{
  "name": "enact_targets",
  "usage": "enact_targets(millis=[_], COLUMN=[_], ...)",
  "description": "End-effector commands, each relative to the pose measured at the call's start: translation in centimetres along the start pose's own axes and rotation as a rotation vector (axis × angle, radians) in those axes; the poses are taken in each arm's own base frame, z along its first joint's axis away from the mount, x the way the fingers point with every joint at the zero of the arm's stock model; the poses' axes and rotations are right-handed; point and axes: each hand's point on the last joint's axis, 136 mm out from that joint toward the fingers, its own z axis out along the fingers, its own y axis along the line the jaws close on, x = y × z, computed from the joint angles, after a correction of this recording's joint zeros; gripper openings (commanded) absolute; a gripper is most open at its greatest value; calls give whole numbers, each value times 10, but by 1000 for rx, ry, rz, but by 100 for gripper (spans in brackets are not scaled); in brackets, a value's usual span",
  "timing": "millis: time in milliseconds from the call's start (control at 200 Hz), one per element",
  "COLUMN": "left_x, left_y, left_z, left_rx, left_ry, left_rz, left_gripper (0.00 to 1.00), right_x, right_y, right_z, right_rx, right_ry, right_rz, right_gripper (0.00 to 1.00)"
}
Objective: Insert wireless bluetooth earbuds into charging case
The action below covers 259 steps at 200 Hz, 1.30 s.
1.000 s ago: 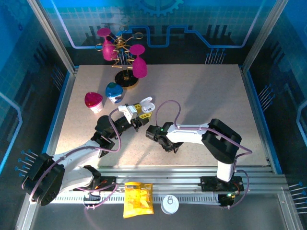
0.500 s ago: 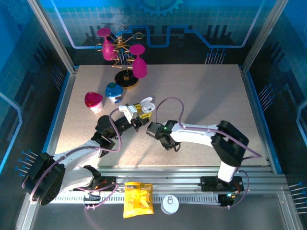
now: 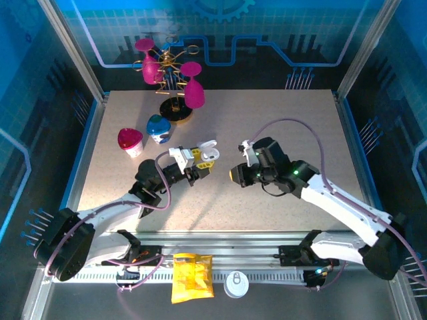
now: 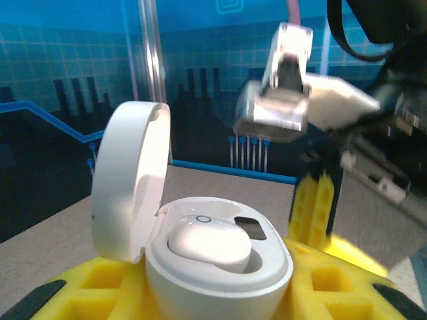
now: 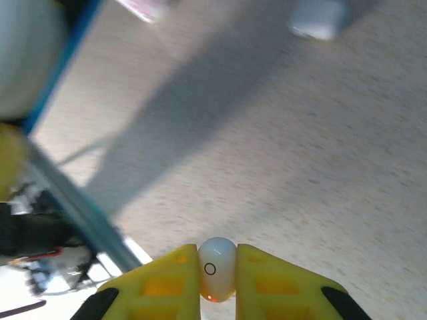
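From my seat I look down on a pale, speckled beige worktop [image 3: 287,127] with blue trim [image 3: 83,163] along its left and right edges. The light is bright and even, and soft shadows lie across the middle of the worktop. Behind the far edge stands a back wall [image 3: 280,40] printed with a blue grid, circuit lines and a gear [image 3: 220,8]. Silver aluminium posts [image 3: 72,47] rise slanting from the far corners. Dark side walls [image 3: 27,113] with the same blue pattern close in on the left and right. A slotted aluminium rail [image 3: 260,255] runs along the near edge.
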Motion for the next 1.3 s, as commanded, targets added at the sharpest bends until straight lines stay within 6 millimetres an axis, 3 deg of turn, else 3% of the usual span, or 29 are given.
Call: enact_targets(millis=[0,165,295,755,941,1291], left_x=[-11,-13,-17,-22,-21,-25], left_y=[-15,-28,-36,-48,-49,-47], left_z=[4,4,3,-2,-1,0], left_rx=[108,198,251,321,327,325], left_ry=[-14,-9,-8,-11,-8,-25], left_rz=[-9,-37,-62,-96,-101,-101], left_gripper=[32,31,31,31,31,31], right_x=[-18,-35,-43,-49,-57,-48], right_y=[46,71,79,77,81,59], right_z=[-26,-50,-56,-48,-54,-38], right_rx=[-270,-432,-461,-441,-456,-358], right_ry=[-77,-160,-186,-172,-215,-167], right_rz=[-80,-140,-170,-190,-180,-149], right_gripper=[12,12,12,12,12,13])
